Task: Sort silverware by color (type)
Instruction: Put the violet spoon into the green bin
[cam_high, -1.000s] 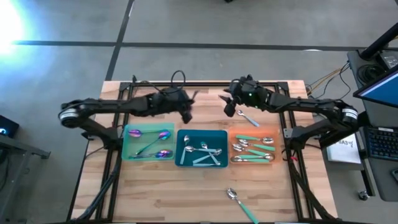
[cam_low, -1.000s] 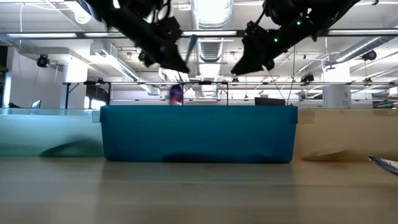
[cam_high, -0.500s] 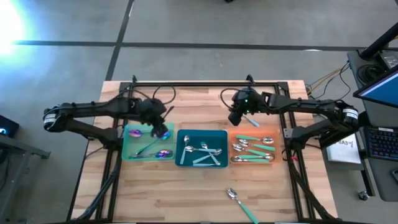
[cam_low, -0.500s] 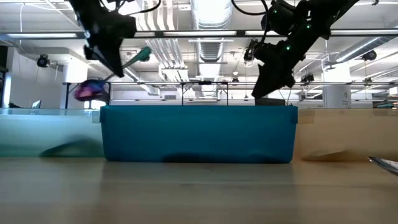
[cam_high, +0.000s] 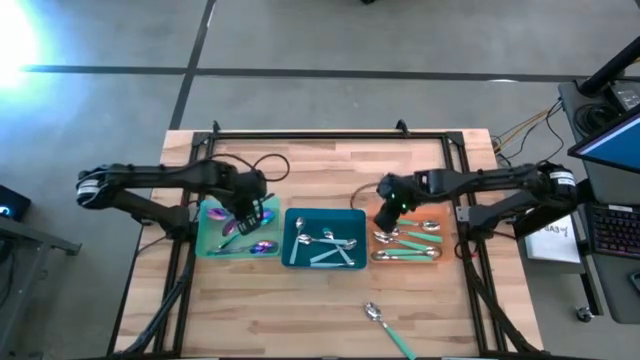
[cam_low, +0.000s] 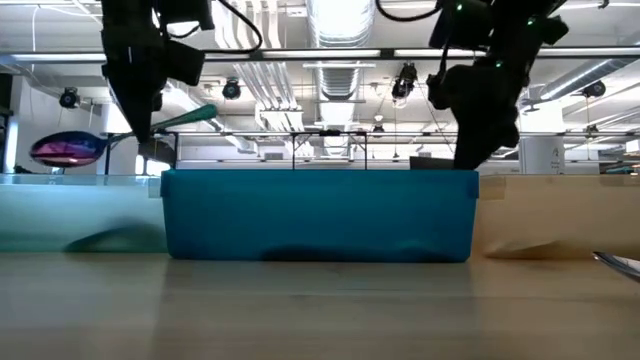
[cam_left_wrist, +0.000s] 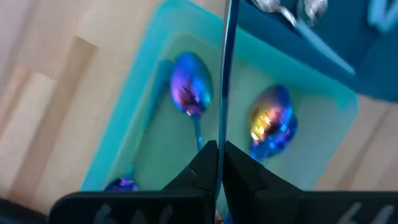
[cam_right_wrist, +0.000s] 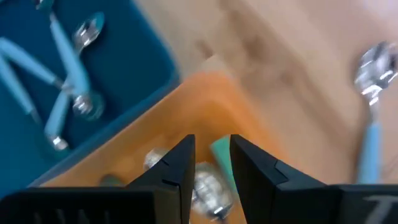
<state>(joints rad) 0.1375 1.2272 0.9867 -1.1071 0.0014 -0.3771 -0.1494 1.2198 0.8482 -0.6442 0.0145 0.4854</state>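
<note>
So, quick rundown, label by label:

Left gripper (cam_high: 246, 212): over the green tray (cam_high: 207, 246), jaws pinched tight on the thin handle of an iridescent spoon (cam_low: 68, 149); in the low view, spoon hanging roughly level above tray height, purple-pink bowl sticking out to one side.

Left wrist view: handle running straight up between the closed fingers (cam_left_wrist: 241, 173), two more iridescent spoons (cam_left_wrist: 190, 92) lying in the green tray underneath, a bit of a third at the tray's edge.

Right gripper (cam_high: 389, 209): down at the orange tray (cam_high: 440, 259), at the end next to the teal tray (cam_high: 294, 215); jaws partly apart, narrow gap. Silver spoon bowl (cam_right_wrist: 205, 187) sitting right in that gap in the right wrist view, but can't tell if actually gripped or just straddled.

Orange tray contents: several silver spoons, some with teal-green handles (cam_high: 412, 238).

Teal tray contents: a few spoons with pale blue-green handles (cam_high: 325, 257) plus silver bowls, mixed pile.

Stray spoon (cam_high: 387, 323): silver bowl, teal handle, lying alone on the bench (cam_high: 330, 300) near the front edge, well apart from all three trays. Another loose spoon visible in the right wrist view, out on bare wood.

Tray order, left to right from above: green, teal, orange, side by side in a row.
</note>
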